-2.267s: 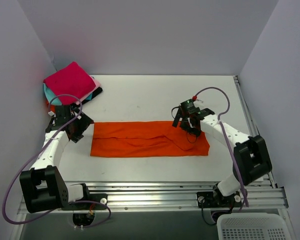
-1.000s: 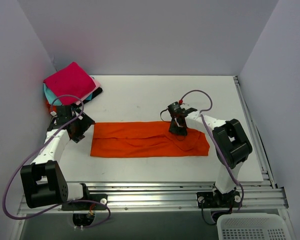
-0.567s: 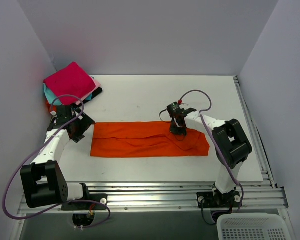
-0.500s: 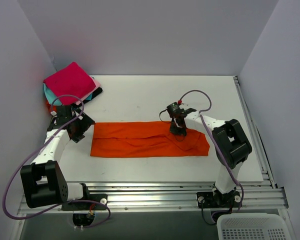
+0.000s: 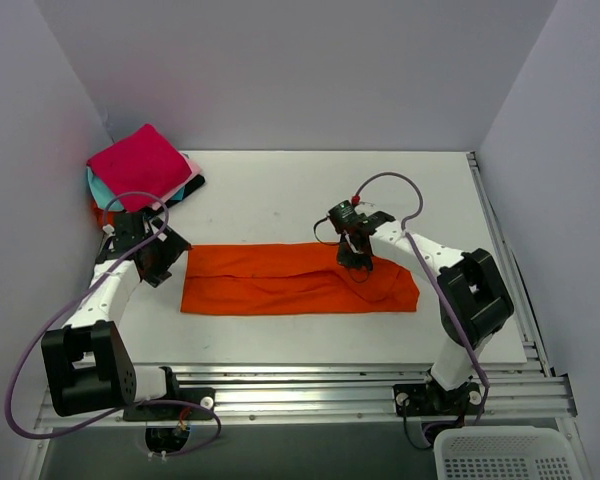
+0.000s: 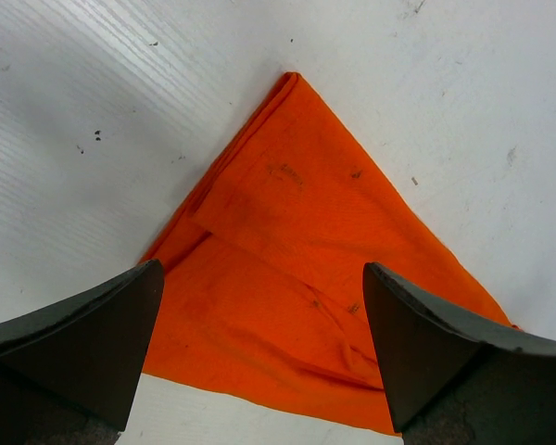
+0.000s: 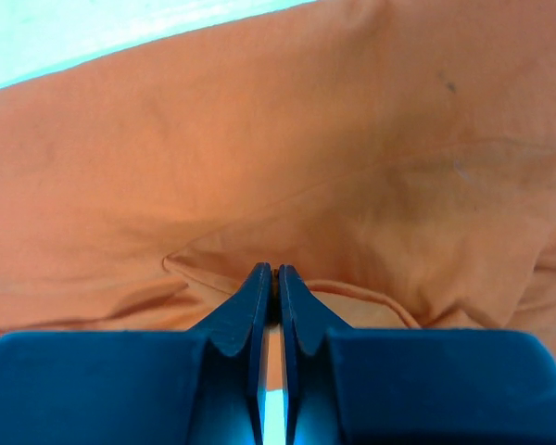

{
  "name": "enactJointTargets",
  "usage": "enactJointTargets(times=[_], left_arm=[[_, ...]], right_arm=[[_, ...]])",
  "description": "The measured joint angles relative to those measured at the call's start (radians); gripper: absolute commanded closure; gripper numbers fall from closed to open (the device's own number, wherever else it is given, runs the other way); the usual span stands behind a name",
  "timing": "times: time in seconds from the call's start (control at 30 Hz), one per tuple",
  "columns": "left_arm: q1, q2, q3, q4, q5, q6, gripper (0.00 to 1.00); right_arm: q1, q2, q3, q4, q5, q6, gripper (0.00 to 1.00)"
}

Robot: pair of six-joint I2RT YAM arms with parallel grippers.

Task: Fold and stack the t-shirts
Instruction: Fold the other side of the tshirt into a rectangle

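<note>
Closed since a second ago, the right fingers (image 7: 257, 301) pinch a raised fold toward the right end of the orange t-shirt (image 5: 280, 280), a long folded strip lying flat on the bench (image 5: 280, 190), its left corner below the wide-spread left fingers (image 6: 93, 343).

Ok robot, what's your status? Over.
Right jaws shut, pinching orange t-shirt. Left jaws open over its corner. Folded stack back left, nothing blocking.
</note>
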Motion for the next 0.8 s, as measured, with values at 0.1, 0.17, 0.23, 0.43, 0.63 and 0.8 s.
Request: enactJointTargets(times=[0.1, 0.17, 0.23, 0.43, 0.63, 0.8], left_arm=[[0.0, -0.002, -0.01, 0.001, 0.002, -0.006, 0.02], [0.0, -0.005, -0.013, 0.002, 0.002, -0.008, 0.02], [0.0, -0.013, -0.017, 0.002, 0.003, -0.009, 0.02], [0.0, -0.037, -0.021, 0.003, 0.003, -0.013, 0.03], [0.0, -0.04, -0.021, 0.003, 0.002, -0.015, 0.02], [0.0, -0.046, -0.022, 0.003, 0.002, -0.016, 0.02]], right_arm=[[0.013, -0.018, 0.0, -0.019, 0.003, 0.007, 1.0], [0.022, -0.021, -0.002, -0.027, 0.004, 0.015, 1.0], [0.031, -0.023, -0.011, -0.029, 0.005, 0.021, 1.0], [0.075, -0.026, -0.045, -0.05, 0.006, 0.037, 0.99], [0.124, -0.027, -0.055, -0.061, 0.006, 0.057, 0.93], [0.157, -0.029, -0.056, -0.076, 0.01, 0.087, 0.18]])
